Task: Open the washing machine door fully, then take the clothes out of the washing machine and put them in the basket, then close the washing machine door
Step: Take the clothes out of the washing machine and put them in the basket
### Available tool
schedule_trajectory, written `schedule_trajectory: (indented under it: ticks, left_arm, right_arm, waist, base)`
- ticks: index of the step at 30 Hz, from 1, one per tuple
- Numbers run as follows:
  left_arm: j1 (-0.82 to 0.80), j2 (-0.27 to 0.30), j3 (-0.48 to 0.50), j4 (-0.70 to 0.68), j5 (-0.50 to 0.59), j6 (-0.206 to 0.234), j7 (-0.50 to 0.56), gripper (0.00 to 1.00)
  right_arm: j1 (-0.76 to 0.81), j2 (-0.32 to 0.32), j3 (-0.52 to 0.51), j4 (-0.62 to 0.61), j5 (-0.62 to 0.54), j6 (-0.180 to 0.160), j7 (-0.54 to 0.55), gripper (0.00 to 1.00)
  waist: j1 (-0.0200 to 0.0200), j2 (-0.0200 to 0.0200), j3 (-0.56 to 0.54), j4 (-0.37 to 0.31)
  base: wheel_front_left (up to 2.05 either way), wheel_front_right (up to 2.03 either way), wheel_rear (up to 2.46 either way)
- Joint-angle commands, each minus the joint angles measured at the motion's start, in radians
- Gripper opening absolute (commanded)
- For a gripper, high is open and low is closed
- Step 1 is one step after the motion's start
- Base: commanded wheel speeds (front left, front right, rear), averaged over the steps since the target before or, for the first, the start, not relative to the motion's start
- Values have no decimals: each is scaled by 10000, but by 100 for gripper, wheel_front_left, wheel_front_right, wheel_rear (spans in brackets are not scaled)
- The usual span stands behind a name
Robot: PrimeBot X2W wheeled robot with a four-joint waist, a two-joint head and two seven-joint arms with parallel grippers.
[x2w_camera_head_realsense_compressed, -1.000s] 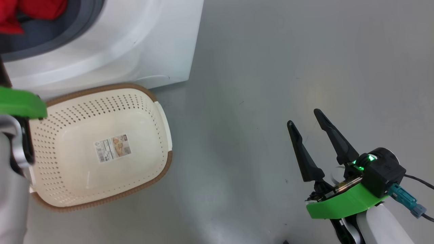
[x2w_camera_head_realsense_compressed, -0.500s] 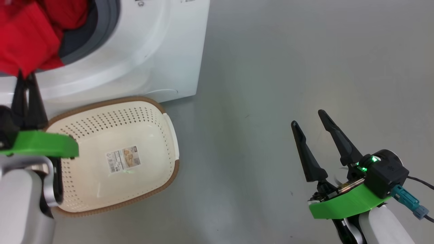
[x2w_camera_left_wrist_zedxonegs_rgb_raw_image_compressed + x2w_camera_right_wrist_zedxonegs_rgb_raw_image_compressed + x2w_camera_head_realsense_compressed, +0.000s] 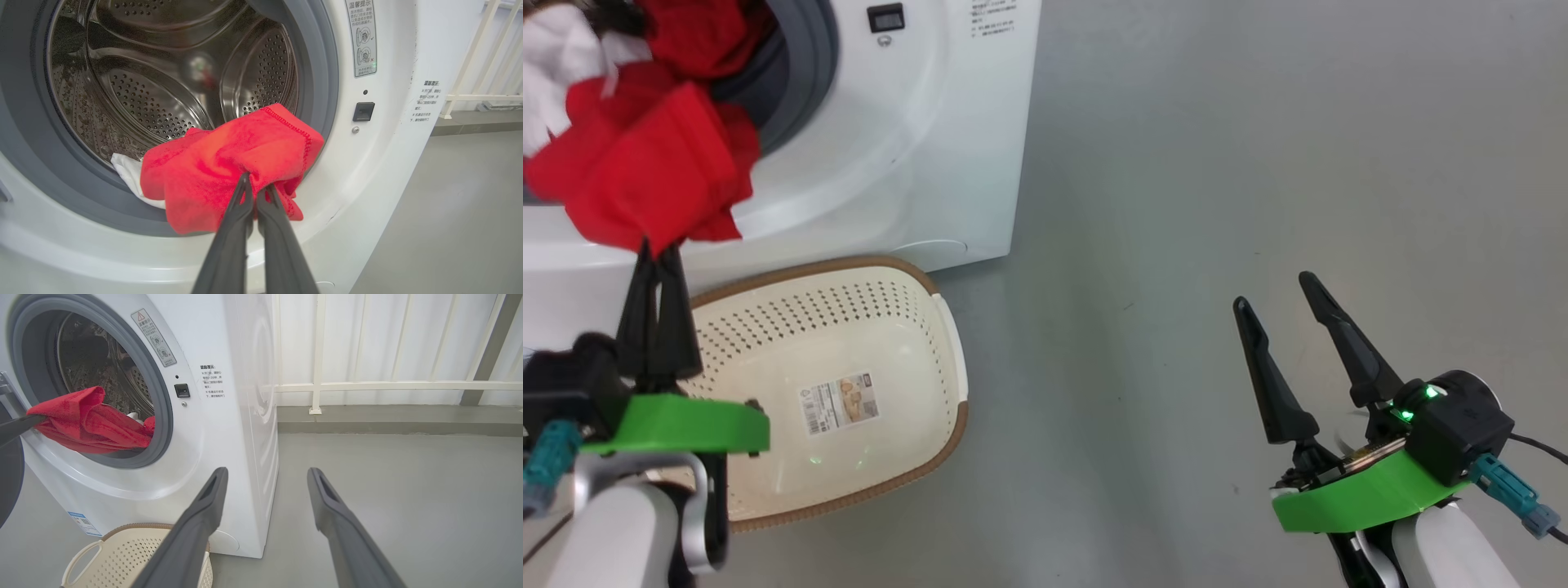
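Observation:
The washing machine (image 3: 915,122) stands open at the upper left of the head view, its steel drum (image 3: 155,90) showing in the left wrist view. The red clothes (image 3: 654,180) hang out over the grey gasket, with white trim (image 3: 126,171) behind them. My left gripper (image 3: 255,181) is shut on a fold of the clothes (image 3: 220,163), just above the basket (image 3: 947,343). That cream basket sits on the floor against the machine's front. My right gripper (image 3: 1275,291) is open over bare floor to the right, holding nothing. A dark rounded edge of the washing machine door (image 3: 8,482) shows at the left.
Grey floor (image 3: 1258,122) stretches to the right of the machine. A white railing (image 3: 367,386) and a low kerb run behind it. The basket (image 3: 122,547) has an open handle at each end.
The head view has shifted, so more of the machine's front shows. My left gripper has drawn back from the drum, pulling the red clothes out over the gasket. The right gripper stayed still.

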Motion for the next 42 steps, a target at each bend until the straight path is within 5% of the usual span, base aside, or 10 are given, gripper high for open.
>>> schedule_trajectory:
  ticks: [1, 23, 42]
  left_arm:
    - [182, 227, 290, -455, 34, 126, 21, 0]
    - [1421, -481, -425, -1030, -309, 284, 236, 0]
    - [-493, -949, -286, 3661, -899, -443, -518, 0]
  right_arm:
    - [112, -12, 140, -266, -51, 48, -65, 100]
    - [301, 117, -131, -482, -124, 48, -65, 100]
    - [-309, 109, 85, -534, 112, 48, -65, 100]
  waist:
    - [0, 0, -82, 50]
    - [0, 0, -358, 174]
    - [0, 0, 1153, -224]
  base:
    - [0, 0, 0]
    - [0, 0, 0]
    - [0, 0, 0]
